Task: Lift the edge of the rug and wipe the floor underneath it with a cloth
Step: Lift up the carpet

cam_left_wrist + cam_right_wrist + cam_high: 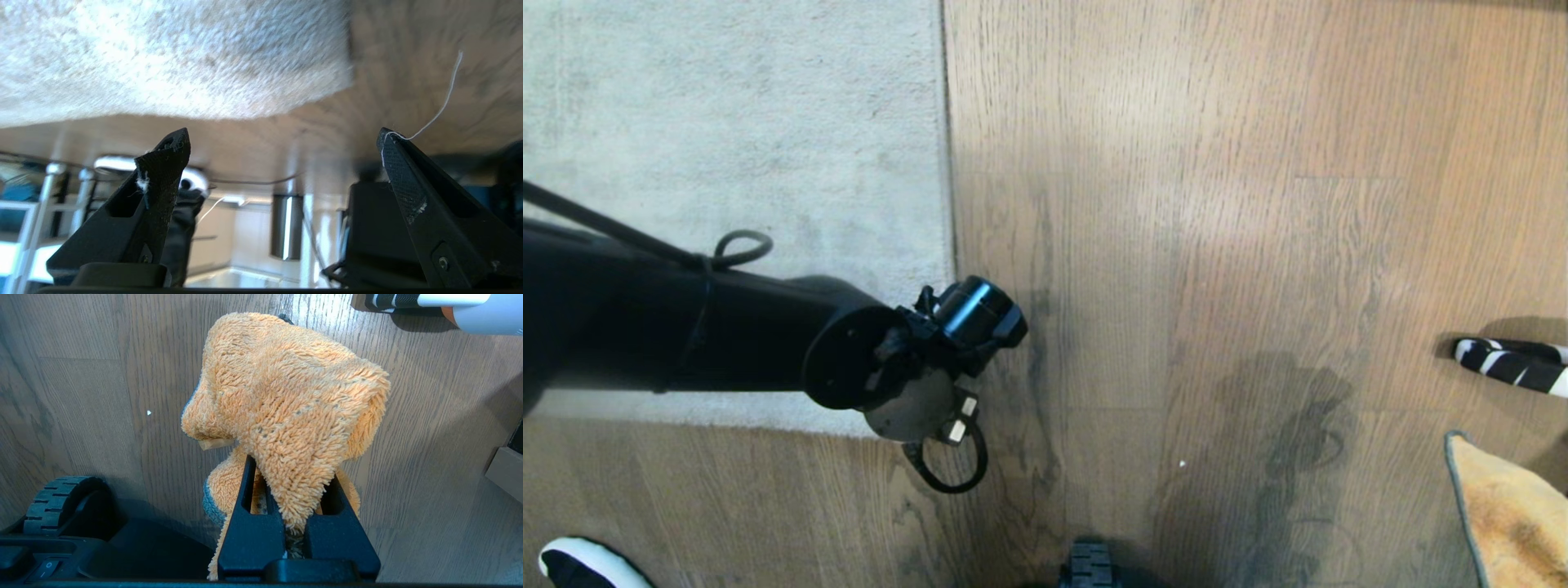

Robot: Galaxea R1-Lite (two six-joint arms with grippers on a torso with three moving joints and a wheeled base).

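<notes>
Just past the left gripper [282,139], fingers spread and apparently empty, lies the rug edge [229,110]; right gripper [292,486] pinches the cloth [286,392].

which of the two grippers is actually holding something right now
The right gripper: its fingers are shut on the orange cloth. The left gripper is open and empty, near the rug edge.

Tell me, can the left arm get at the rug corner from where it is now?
Probably yes. The left gripper is open and empty, and the rug edge lies flat just ahead of its fingers, with only bare floor between. The cloth is in the right gripper.
</notes>
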